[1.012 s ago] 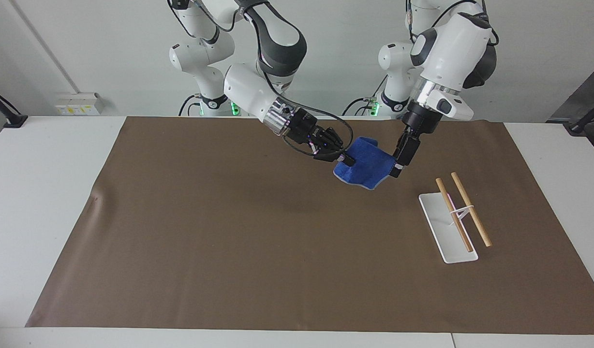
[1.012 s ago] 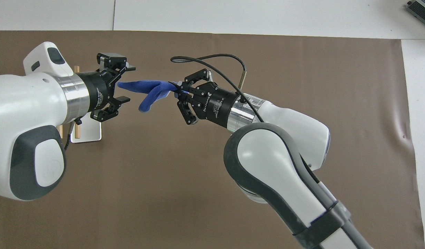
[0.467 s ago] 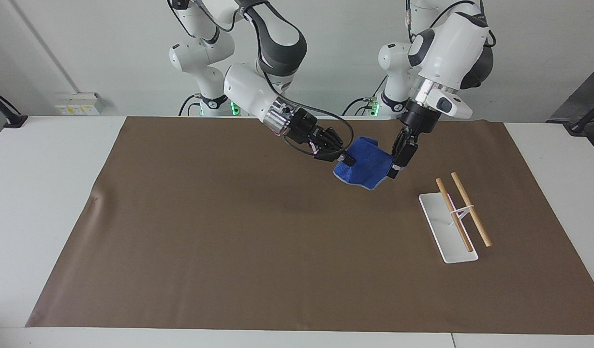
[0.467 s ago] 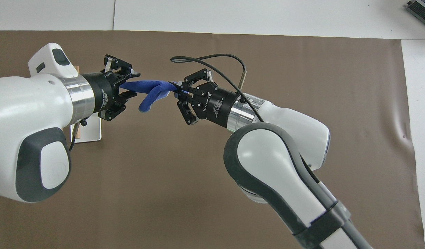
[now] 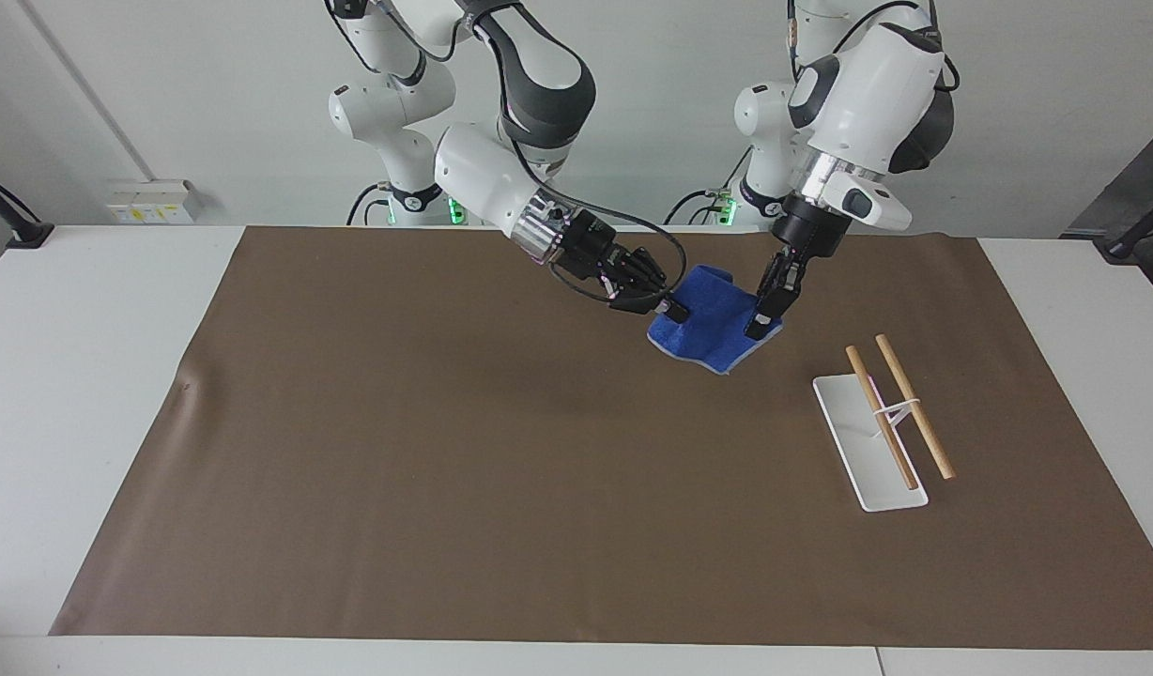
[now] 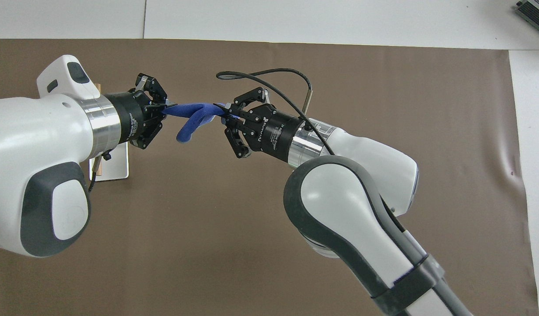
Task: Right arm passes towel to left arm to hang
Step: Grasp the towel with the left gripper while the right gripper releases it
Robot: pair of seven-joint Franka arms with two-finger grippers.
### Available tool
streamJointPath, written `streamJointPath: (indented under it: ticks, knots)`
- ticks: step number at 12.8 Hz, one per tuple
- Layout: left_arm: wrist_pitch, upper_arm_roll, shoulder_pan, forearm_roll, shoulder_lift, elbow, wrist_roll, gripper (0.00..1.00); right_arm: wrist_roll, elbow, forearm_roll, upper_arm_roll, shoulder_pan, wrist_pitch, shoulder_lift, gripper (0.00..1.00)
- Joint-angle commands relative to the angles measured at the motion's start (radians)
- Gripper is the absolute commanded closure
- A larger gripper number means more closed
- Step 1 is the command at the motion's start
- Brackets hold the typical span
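Note:
The blue towel point(image 5: 709, 323) hangs in the air above the brown mat, stretched between both grippers; it also shows in the overhead view point(image 6: 191, 116). My right gripper point(image 5: 672, 307) is shut on one edge of the towel; it also shows in the overhead view point(image 6: 223, 113). My left gripper point(image 5: 762, 324) has its fingers closed on the opposite edge; it also shows in the overhead view point(image 6: 167, 106). The towel's free corner droops between them.
A white tray point(image 5: 868, 443) with two wooden rods point(image 5: 900, 413) stands on the brown mat point(image 5: 445, 451) toward the left arm's end of the table, partly hidden under the left arm in the overhead view point(image 6: 116, 164).
My left gripper was open around the towel's edge a second ago; its fingers have since closed on it. The right gripper has kept its hold and barely moved.

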Motion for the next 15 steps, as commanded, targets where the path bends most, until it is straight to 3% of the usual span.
streamJointPath:
  ticks: [1,2,3,5,11,15]
  knots:
    - [0.009,0.004,-0.001,-0.021,-0.024,-0.028,0.033,1.0,-0.041,0.021,0.008,0.003,0.0,0.022,0.016,0.75]
    - [0.011,0.004,0.002,-0.021,-0.022,-0.026,0.091,1.0,-0.07,0.018,0.005,0.001,0.0,0.025,0.015,0.11]
    - [0.008,0.005,0.005,-0.021,-0.022,-0.025,0.149,1.0,-0.108,0.013,-0.001,0.001,0.0,0.038,0.01,0.0]
    - [0.006,0.008,0.008,-0.021,-0.022,-0.023,0.226,1.0,-0.172,-0.008,-0.047,-0.005,-0.002,0.069,-0.001,0.0]
    - [0.004,0.038,0.019,-0.018,-0.02,-0.028,0.586,1.0,-0.313,-0.059,-0.7,-0.01,-0.08,0.06,0.007,0.0]
    - [0.011,0.048,0.024,0.003,0.019,-0.035,0.667,1.0,-0.54,-0.065,-0.995,-0.01,-0.204,-0.101,0.001,0.0]
